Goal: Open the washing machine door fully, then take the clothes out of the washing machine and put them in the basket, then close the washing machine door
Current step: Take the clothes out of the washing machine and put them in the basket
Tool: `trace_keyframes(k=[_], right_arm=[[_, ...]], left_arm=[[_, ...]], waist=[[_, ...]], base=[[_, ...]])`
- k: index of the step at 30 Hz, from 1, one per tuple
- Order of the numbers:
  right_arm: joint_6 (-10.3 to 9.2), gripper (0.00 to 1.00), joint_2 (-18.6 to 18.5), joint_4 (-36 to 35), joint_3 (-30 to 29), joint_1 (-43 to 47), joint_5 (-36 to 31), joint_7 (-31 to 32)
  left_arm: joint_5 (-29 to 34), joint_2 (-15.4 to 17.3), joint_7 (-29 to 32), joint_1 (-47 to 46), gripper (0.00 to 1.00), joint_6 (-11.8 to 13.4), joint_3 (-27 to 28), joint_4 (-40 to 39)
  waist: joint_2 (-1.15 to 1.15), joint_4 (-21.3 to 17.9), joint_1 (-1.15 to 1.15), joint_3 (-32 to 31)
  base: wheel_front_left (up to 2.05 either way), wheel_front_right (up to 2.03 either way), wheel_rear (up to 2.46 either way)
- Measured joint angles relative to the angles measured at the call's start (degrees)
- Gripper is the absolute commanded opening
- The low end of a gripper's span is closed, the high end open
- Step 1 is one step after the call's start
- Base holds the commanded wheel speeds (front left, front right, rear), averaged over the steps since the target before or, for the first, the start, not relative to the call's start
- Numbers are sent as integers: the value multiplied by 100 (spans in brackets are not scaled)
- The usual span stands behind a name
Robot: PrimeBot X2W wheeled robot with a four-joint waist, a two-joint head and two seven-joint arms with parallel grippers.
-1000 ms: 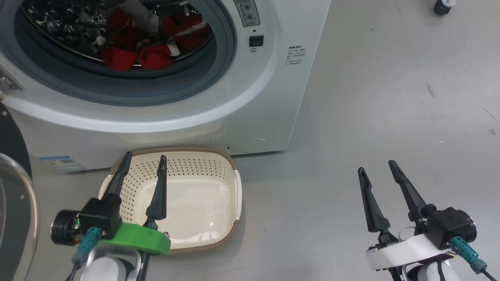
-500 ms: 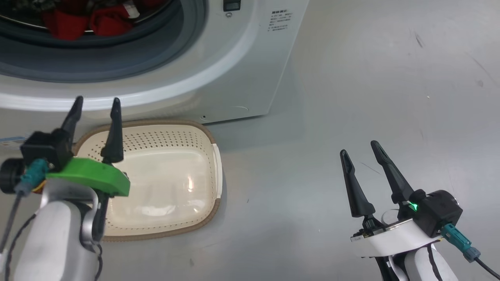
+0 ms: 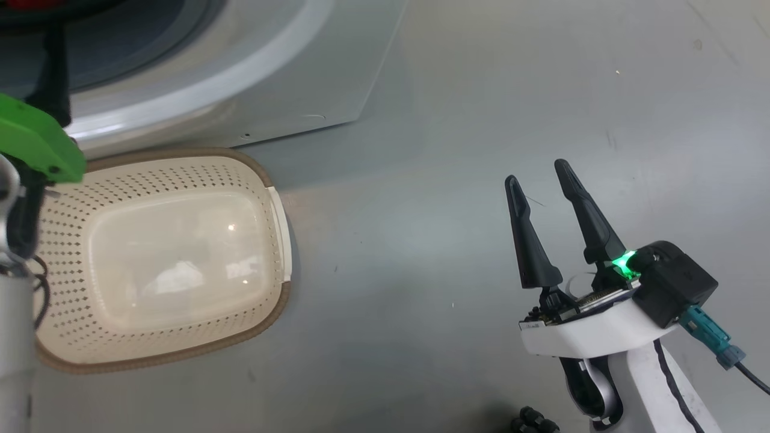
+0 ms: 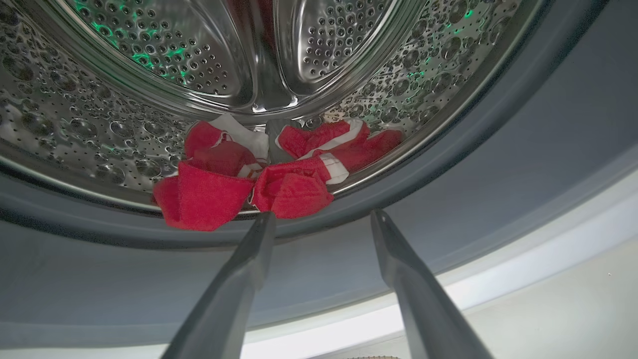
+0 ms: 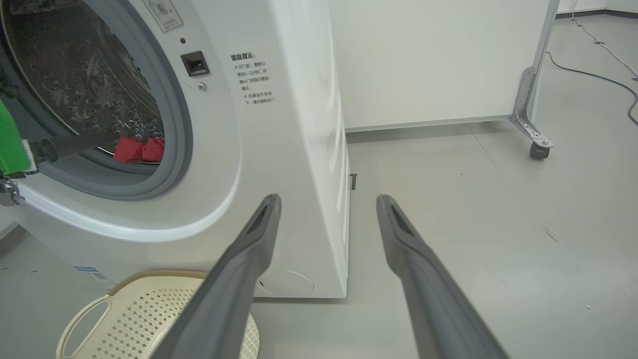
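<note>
1. Sitting low at the front of the drum (image 4: 149, 50), the clothes (image 4: 249, 174) are a red pile with white bits. They lie just ahead of the left claw (image 4: 323, 215), more toward its left finger. That tip looks close to the fabric, but I can't tell if it touches.
2. Left claw: jaws wide and empty, aimed into the opening over the grey gasket (image 4: 448, 174).
3. The basket (image 3: 180, 171) sits on the floor (image 3: 421, 240) right against the front of the washing machine (image 5: 279, 149), below the left claw. Nothing is in it.
4. Right claw (image 3: 536, 171): jaws wide and empty, hovering over bare floor. It is well apart from the basket, with the machine off to its left.
5. Progress, as a judgement:
   - The door step looks done, since the opening is unblocked.
   - No garment is out yet.
   - The first grab, every transfer to the basket and closing the door are all left.
6. View differences:
   - The left wrist view gives the pile's layout and the drum interior.
   - The head view gives the basket's bare bottom and the right claw's position, with just a red sliver at the top edge.
   - The right wrist view gives the machine's side and printed text. It also shows the left arm's dark finger reaching into the opening from the side, and a castered frame (image 5: 536, 144) further off.
</note>
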Motion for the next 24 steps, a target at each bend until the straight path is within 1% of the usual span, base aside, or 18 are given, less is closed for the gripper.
trace_keyframes(k=[5,11,14,16,17,19,20,24], right_arm=[[-53,100,-1,-118,164,-281,237,0],[-103,100,-2,-130,355,-603,477,0],[-156,100,-2,-127,392,-659,558,0],[-157,100,-3,-126,448,-719,599,0],[-159,100,-2,-126,511,-770,634,-1],[-166,100,-1,-126,544,-823,666,0],[-210,100,-1,-127,544,-840,668,0],[-252,100,0,-118,568,-881,727,0]], left_arm=[[-126,385,758,-678,100,-10,92,21],[-196,815,1443,-1422,100,-56,193,85],[-255,878,1706,-1770,100,-57,203,127],[-272,936,1842,-1997,100,-57,220,151],[-281,1021,1993,-2208,100,-57,278,182],[-281,1118,2135,-2357,100,-57,320,278],[-282,1146,2228,-2410,100,-56,330,332],[-285,1202,2474,-2538,100,-56,330,534]], waist=[[0,-216,0,352],[0,-481,0,727],[0,-613,0,877],[0,-695,0,964],[0,-771,0,1042],[0,-843,1,1110],[0,-874,0,1144],[0,-976,0,1257]], base=[[0,0,0],[0,0,0],[0,0,0],[0,0,0],[0,0,0],[0,0,0],[0,0,0],[0,0,0]])
